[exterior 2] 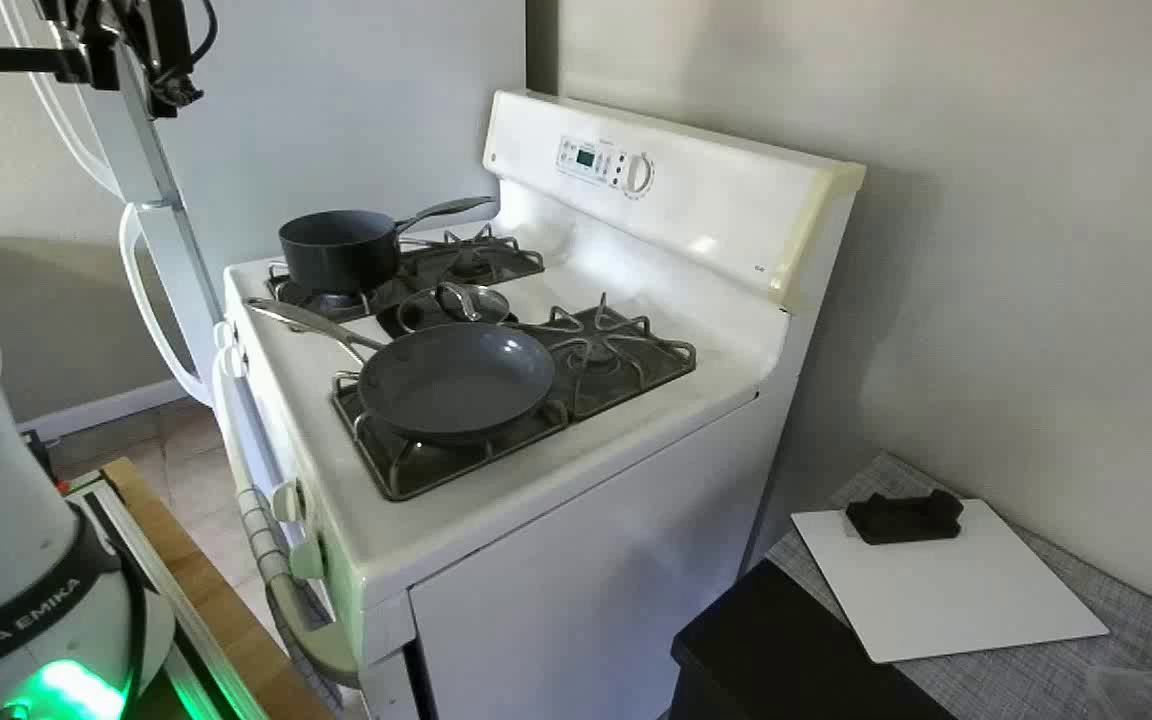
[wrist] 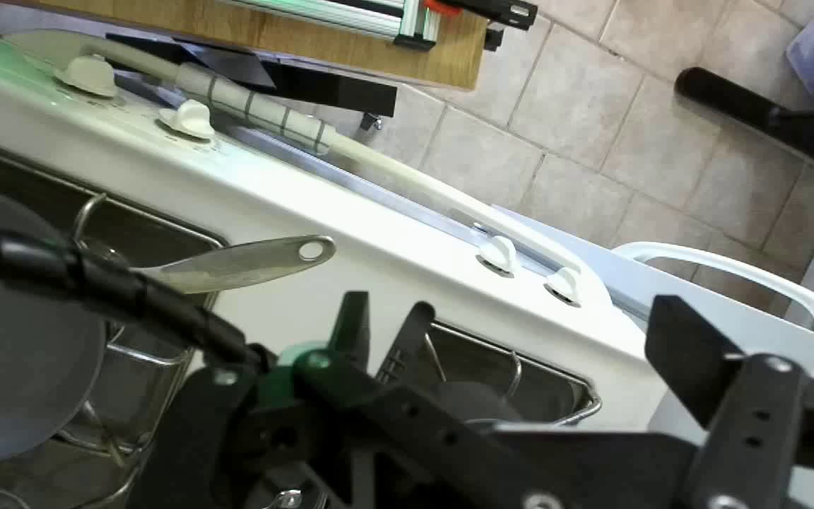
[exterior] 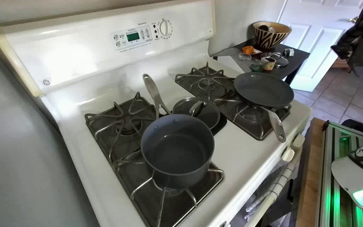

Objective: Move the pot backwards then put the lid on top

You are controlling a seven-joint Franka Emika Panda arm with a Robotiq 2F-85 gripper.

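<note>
The pot (exterior: 177, 151), a deep dark grey saucepan, stands upright on the front burner beside the grey panel. It also shows in an exterior view (exterior 2: 338, 255); its silvery handle (exterior: 152, 90) points towards the stove's back panel. The dark lid (exterior: 212, 115) with silvery rim and metal handle lies between the burner grates, beside the pot; it also shows in an exterior view (exterior 2: 426, 312). My gripper (wrist: 513, 322) is open and empty, above the stove's front in the wrist view. It hangs high and apart from the pot in an exterior view (exterior 2: 168, 95). The wrist view shows only a sliver of the pot (wrist: 469, 397).
A shallow dark pan (exterior: 262, 90) sits on the other front burner, its pale handle (wrist: 258, 261) reaching over the stove's front. Burner grates (exterior: 124, 121) stand up around the pot. The back panel (exterior: 90, 53) rises behind. A patterned bowl (exterior: 271, 33) stands on a dark side table.
</note>
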